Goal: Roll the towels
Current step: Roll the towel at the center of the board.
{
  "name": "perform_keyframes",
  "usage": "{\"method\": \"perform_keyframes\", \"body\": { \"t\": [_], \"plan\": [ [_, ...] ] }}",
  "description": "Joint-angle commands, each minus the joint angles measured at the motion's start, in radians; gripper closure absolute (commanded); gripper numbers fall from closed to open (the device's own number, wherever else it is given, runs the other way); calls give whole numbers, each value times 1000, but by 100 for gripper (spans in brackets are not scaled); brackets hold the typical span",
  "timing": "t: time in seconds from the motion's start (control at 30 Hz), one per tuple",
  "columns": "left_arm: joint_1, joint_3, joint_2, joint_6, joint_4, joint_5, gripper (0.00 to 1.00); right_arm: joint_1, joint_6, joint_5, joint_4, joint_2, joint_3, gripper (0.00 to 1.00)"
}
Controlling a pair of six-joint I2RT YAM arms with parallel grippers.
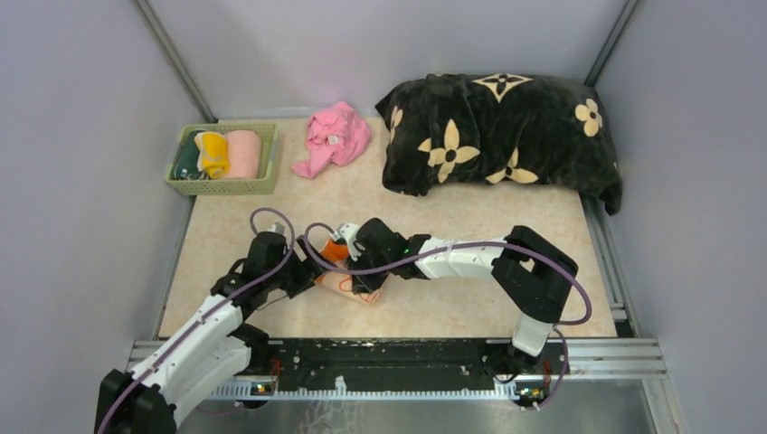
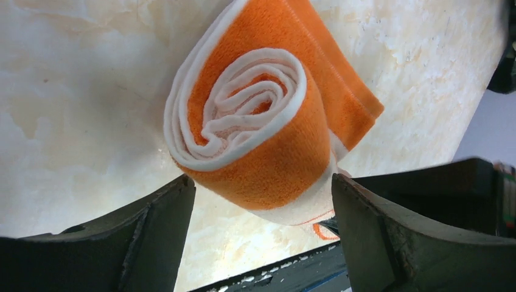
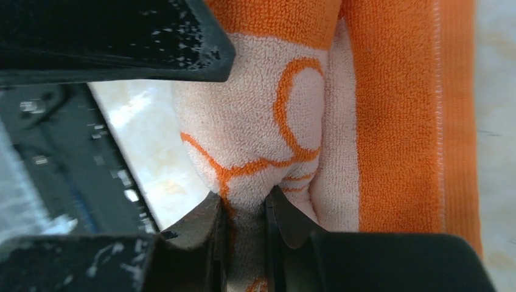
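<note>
Spread, left jaws flanked the rolled peach towel (image 2: 255,121); right jaws pinched its edge. Roll seemed done; next, lift without unwinding.

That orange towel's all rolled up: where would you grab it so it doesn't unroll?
Probably the rolled towel across its round body, coming from the spiral end, one finger on each flank, as the open left gripper straddles it. Squeezing inward presses the coiled layers together; the right gripper pinches only an outer fold.
</note>
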Motion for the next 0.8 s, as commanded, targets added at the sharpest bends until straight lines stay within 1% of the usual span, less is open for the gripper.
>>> {"method": "perform_keyframes", "body": {
  "t": [0.0, 0.07, 0.17, 0.37, 0.47, 0.53, 0.6, 0.63, 0.7, 0.77],
  "plan": [
    [1, 26, -60, 7, -112, 7, 12, -67, 188, -432, -19, 77, -61, 96],
    [1, 8, -75, 2, -103, 25, 12, -103, 254, -535, 36, 98, -75, 96],
    [1, -25, -75, -13, -63, 35, 12, -142, 320, -619, 93, 126, -81, 96],
    [1, -63, 8, -21, 17, -9, 17, -187, 337, -660, 70, 180, -52, 94],
    [1, -83, 78, -26, 51, -41, 19, -190, 327, -656, 54, 191, -44, 91],
    [1, -85, 121, -23, 55, -58, 22, -191, 319, -614, 33, 179, -39, 84],
    [1, -90, 155, -13, 51, -70, 25, -189, 293, -526, 3, 129, -40, 67],
    [1, -95, 165, -9, 54, -72, 26, -187, 274, -458, -3, 87, -48, 62],
    [1, -107, 176, -5, 60, -73, 27, -178, 241, -364, -21, -8, -55, 56],
    [2, -115, 179, -5, 68, -76, 28, -151, 191, -231, -100, -118, -35, 51]
  ]
}}
